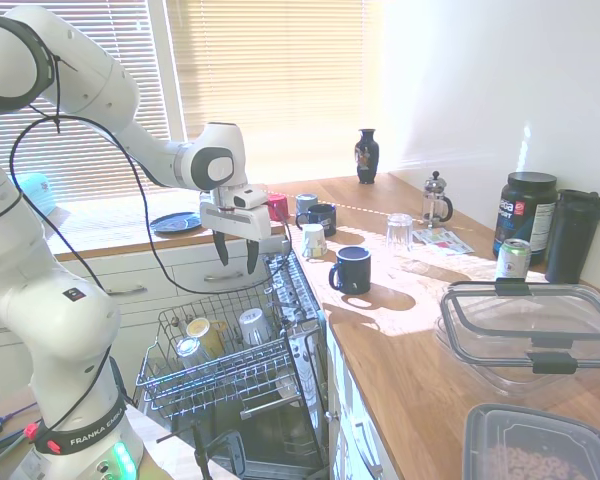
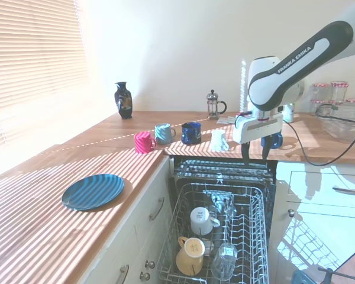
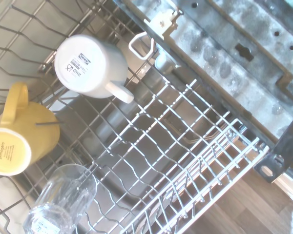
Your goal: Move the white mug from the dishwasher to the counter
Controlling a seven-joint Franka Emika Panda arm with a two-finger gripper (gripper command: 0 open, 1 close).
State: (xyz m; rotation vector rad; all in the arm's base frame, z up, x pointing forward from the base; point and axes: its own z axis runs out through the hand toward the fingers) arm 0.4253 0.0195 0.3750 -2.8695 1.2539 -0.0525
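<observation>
Three vessels sit in the pulled-out dishwasher [image 2: 216, 236] rack, low in the second exterior frame: the white mug [image 2: 202, 220] upside down at centre, a yellow mug [image 2: 189, 254] below it and a clear glass [image 2: 225, 258] to the lower right. The pincer [image 2: 255, 155] hangs above the rack's far end, fingers parted and empty, beside the worktop [image 2: 41, 231]. Risk: a descent off the mug's axis could catch rack wires or nudge the yellow mug, and the glazed wall may slip from a shallow grip.

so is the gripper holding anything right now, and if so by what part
Nothing is held. The gripper hangs open and empty above the dishwasher rack, and the white mug sits upside down in the rack, untouched.
</observation>
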